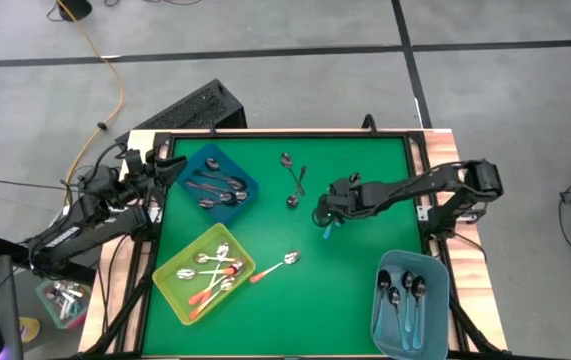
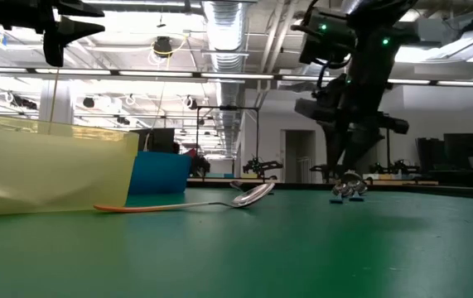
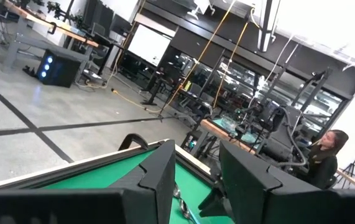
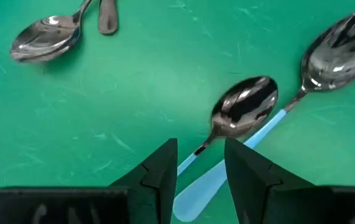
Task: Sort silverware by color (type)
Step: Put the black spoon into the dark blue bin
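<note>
The left tool (image 1: 165, 163) hangs out at the far left edge of the green counter (image 1: 355, 290), beside the dark blue bin (image 1: 248, 187), and the left wrist view shows its fingers (image 3: 165, 171) apart with nothing between them. That blue bin has a few all-dark spoons (image 1: 217, 187) in it. Just nearer, the yellow bin (image 1: 175, 283) holds the orange-handled spoons (image 1: 215, 272), and one more orange-handled spoon (image 1: 275, 266) lies loose on the counter right beside it, on its right. Toward the middle far side, a couple of dark spoons (image 1: 293, 178) lie loose on the green. The right tool (image 1: 327, 218) is just right of those, with its fingers (image 4: 162, 168) open a little above two teal-handled spoons lying on the counter. Over at the near right corner, the light blue bin (image 1: 379, 318) has the other teal-handled spoons (image 1: 405, 298) in it.
</note>
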Controlling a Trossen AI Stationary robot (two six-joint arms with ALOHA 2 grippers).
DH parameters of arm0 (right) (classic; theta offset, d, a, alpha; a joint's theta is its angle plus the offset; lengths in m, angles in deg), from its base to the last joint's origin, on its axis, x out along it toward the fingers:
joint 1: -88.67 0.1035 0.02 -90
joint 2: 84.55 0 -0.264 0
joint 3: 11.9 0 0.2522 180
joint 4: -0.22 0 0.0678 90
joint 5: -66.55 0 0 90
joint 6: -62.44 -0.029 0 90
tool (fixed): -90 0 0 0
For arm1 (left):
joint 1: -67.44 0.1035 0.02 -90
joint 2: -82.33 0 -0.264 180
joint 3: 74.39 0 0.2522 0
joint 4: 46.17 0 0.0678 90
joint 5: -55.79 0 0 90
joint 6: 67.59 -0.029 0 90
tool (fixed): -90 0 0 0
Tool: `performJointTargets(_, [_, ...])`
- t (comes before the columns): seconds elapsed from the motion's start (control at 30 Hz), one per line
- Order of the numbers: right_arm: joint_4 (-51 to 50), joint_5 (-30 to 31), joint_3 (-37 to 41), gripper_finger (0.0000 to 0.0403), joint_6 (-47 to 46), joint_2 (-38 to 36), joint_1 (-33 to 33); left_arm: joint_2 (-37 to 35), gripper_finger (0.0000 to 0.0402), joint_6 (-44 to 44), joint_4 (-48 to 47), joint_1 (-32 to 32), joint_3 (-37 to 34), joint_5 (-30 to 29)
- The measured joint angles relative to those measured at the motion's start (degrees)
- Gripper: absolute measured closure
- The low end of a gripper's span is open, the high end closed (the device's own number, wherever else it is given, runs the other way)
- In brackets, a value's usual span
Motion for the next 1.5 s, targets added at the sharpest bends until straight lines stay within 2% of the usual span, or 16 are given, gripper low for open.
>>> performJointTargets(0.17, [5.77,0.68,0.04,0.0260,-0.79,2.75,1.58,0.00,0.0292,0.02,0.00,0.00,0.00,-0.01])
performJointTargets(0.37, [22.37,0.37,-0.23,0.0260,8.02,6.63,0.99,-0.01,0.0292,0.08,-1.06,0.00,0.00,-0.01])
performJointTargets(0.53, [22.89,0.43,-2.49,0.0260,11.13,7.35,-2.34,0.00,0.0292,0.15,-1.44,0.00,0.00,-0.01])
performJointTargets(0.73, [24.14,-0.20,-6.50,0.0260,28.44,7.35,-5.61,0.00,0.0292,0.15,-1.81,0.00,0.00,-1.21])
performJointTargets(0.9, [24.35,-5.01,-8.89,0.0260,47.11,7.35,-8.58,-0.02,0.0292,-0.57,-1.90,0.00,0.00,-1.71])
performJointTargets(1.07, [24.19,-14.47,-8.94,0.0260,62.78,7.35,-11.24,0.00,0.0292,-1.18,-1.92,0.00,0.00,-1.80])
performJointTargets(1.27, [23.64,-16.01,-8.78,0.0260,64.63,9.58,-12.91,-0.01,0.0292,-3.11,-3.14,0.00,-0.02,-2.15])
performJointTargets(1.37, [27.41,-16.98,-9.22,0.0260,64.77,12.06,-12.24,0.00,0.0292,-3.72,-3.84,0.00,-0.02,-2.92])
performJointTargets(1.43, [25.06,-18.63,-8.74,0.0260,67.97,12.72,-11.08,-0.02,0.0292,-3.72,-3.95,0.00,-0.02,-3.05])
performJointTargets(1.5, [28.30,-17.74,-9.12,0.0260,71.14,14.01,-9.56,-0.02,0.0292,-3.80,-4.04,0.02,-0.02,-2.98])
